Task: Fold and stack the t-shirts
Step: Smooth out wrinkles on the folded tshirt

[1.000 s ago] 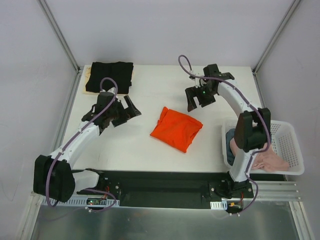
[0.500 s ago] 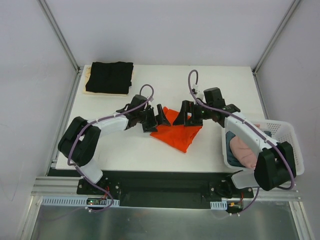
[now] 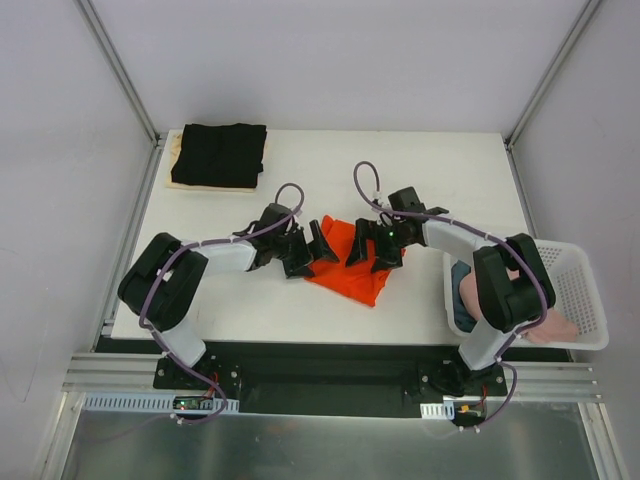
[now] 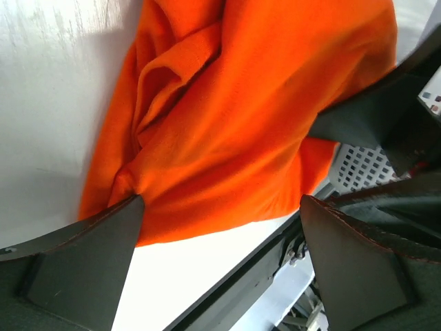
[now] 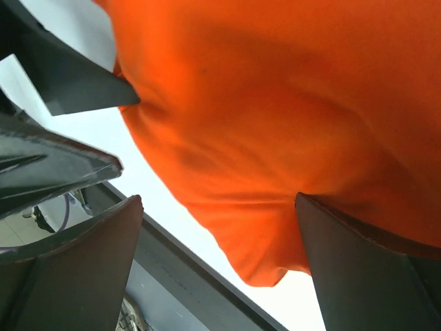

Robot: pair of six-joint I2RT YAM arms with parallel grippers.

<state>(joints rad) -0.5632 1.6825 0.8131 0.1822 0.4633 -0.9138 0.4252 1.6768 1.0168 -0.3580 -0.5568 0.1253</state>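
**Both pincers wide open over the orange shirt, nothing gripped**

- Orange-red t-shirt (image 3: 350,272): lies loosely bunched and creased, not flat, at the middle of the white table (image 3: 400,170), a little toward the near edge.
- Left gripper (image 3: 311,251): low at the shirt's far-left edge, jaws spread about as far as they go, holding nothing. In its wrist view one fingertip (image 4: 127,214) sits right at a puckered fold along the cloth's edge. The other is at the cloth's edge too, beside the other arm's black fingers.
- Right gripper (image 3: 372,250): low over the far-right part of the same shirt, jaws equally wide, empty. Its wrist view shows orange cloth filling the gap between the fingers, with the shirt's hem running between them.
- The two grippers face each other, close together, with a strip of orange showing between them.
- Contact: the fingertips look to be touching the fabric, but whether they press on it I cannot tell from these angles.
- Black t-shirt (image 3: 220,154): folded square at the far-left corner, resting on a cream shirt (image 3: 177,150) whose edges show beneath it. Well apart from both pincers.
- White lattice basket (image 3: 580,285): near-right edge of the table, with pink cloth (image 3: 555,325) and something dark blue (image 3: 458,300) inside.
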